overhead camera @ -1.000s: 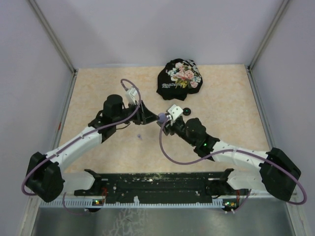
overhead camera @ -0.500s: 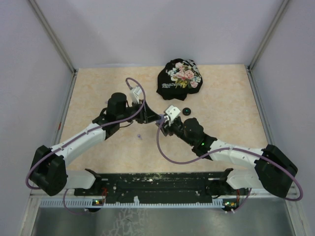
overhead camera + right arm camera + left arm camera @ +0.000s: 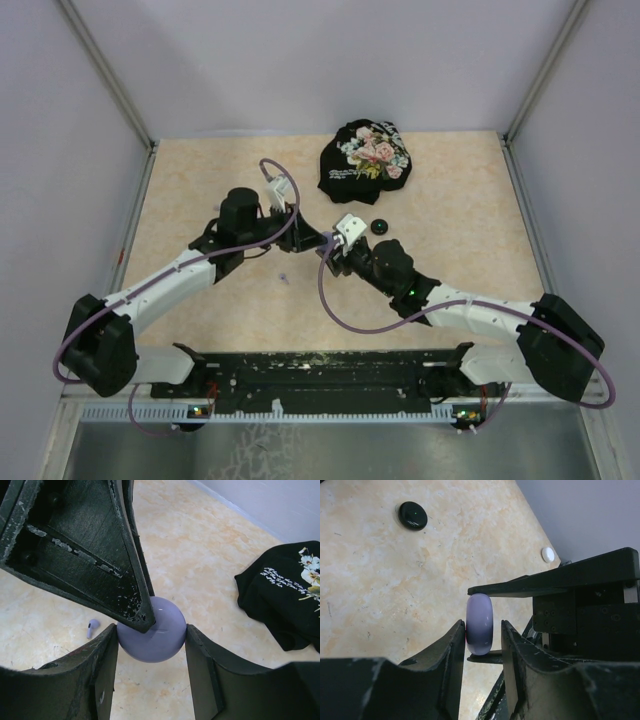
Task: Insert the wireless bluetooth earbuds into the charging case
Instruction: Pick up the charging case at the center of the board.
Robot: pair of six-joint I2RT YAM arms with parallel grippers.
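**Counter** (image 3: 200, 180): pale stone pattern; carries everything below.

**Left arm** (image 3: 170, 280), **right arm** (image 3: 470, 310): reach in from 7 and 5 o'clock and meet at centre.

**Cloth** (image 3: 365, 160): black, floral, bunched at 12 o'clock, well apart from the work.

**Right hand** (image 3: 151, 629): clamped on the case, one finger pressed to each side of its rim.

**Left hand** (image 3: 483, 625): fingers stand to either flat face of the case. One touches and the other shows a sliver of gap, so I cannot tell whether it grips.

**Case** (image 3: 160, 635): lavender puck, held off the counter at centre and apparently closed.
- Handling, judged: light, rigid and glossy, so it is likely to slip or twist.
- Hold, judged: across the rim, leaving the seam free for opening.

**Black puck** (image 3: 378, 226): lies at 2 o'clock of the hands, untouched.

**Earbud** (image 3: 92, 626): lavender, loose on the counter at 8 o'clock of the hands, not yet inserted.
- Handling, judged: tiny, hard and smooth, so it is prone to roll or flick away.
- Hold, judged: across the bulb, with the stem left free to enter its socket.

**White speck** (image 3: 548, 554): too small to name.

**Change from a second ago:**
- The left hand has pushed in over the case.
- The case showed lavender from above then and is partly covered there now.
- The cloth, black puck and earbud are unmoved.
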